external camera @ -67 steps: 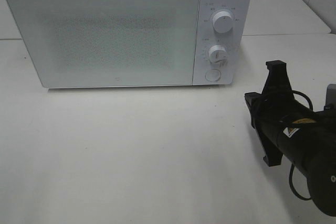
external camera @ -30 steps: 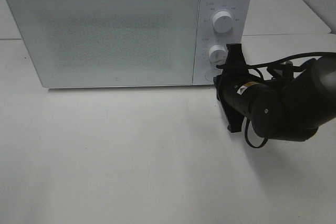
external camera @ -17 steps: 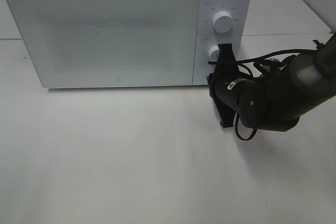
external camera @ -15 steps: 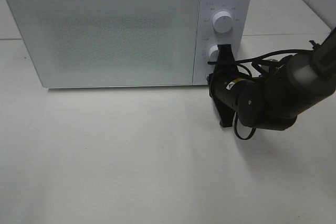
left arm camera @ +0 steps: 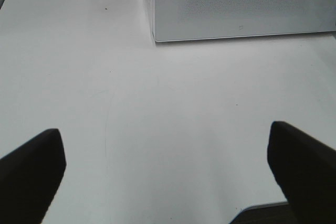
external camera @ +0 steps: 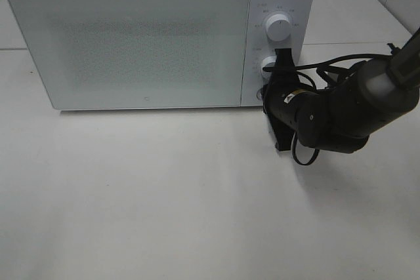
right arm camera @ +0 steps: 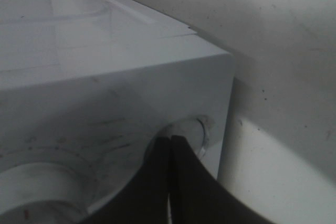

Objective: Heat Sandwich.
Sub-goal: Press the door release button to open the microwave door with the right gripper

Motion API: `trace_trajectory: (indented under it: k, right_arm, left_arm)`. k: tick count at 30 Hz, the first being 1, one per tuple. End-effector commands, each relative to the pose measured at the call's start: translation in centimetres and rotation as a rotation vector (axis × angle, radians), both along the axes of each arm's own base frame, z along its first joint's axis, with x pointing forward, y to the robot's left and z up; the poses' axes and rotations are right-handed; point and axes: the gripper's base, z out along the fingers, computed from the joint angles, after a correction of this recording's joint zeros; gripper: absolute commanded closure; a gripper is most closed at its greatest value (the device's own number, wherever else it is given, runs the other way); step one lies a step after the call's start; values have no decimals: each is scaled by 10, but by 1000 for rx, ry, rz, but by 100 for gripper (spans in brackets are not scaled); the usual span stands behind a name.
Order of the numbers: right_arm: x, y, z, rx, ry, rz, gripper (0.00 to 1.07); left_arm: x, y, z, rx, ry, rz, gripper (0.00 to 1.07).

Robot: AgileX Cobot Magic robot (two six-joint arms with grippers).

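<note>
Now the black right gripper [right arm camera: 170, 141], fingers pressed together, has been brought against the round door button [right arm camera: 202, 129] of the white boxy microwave [external camera: 131, 37]. Door opening is judged next. The left gripper [left arm camera: 163, 132] is held with fingers apart, and the sandwich is nowhere seen.

The right gripper [right arm camera: 170, 145] has swung in from the right onto the round button [right arm camera: 198, 129] of the microwave [external camera: 131, 44].

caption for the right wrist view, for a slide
Shut right gripper at the white microwave's round button
</note>
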Motion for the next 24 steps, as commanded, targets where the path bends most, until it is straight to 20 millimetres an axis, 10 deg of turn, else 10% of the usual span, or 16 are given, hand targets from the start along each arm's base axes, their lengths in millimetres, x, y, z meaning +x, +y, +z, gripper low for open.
trace_trajectory:
  k: [1, 24]
  right_arm:
    - [8, -2, 9, -4, -74, -20, 107]
    - [52, 11, 34, 19, -413, -99, 107]
  left_arm:
    - [-3, 0, 0, -5, -27, 6, 3]
    - [-3, 0, 0, -5, -27, 6, 3]
